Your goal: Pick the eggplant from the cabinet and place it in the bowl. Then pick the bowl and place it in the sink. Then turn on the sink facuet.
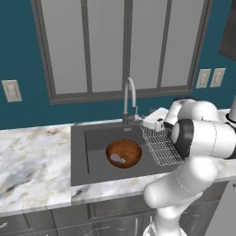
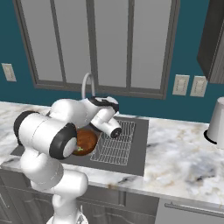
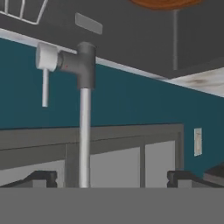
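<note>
Sink facuet (image 3: pixel 85 113) beyond gripper (image 3: pixel 112 177) fingertips

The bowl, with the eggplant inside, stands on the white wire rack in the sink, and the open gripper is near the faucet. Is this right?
Not quite. The bowl stands on the sink floor, left of the wire rack, not on it; the left base view shows this. The eggplant is inside, and the open gripper faces the faucet.
</note>
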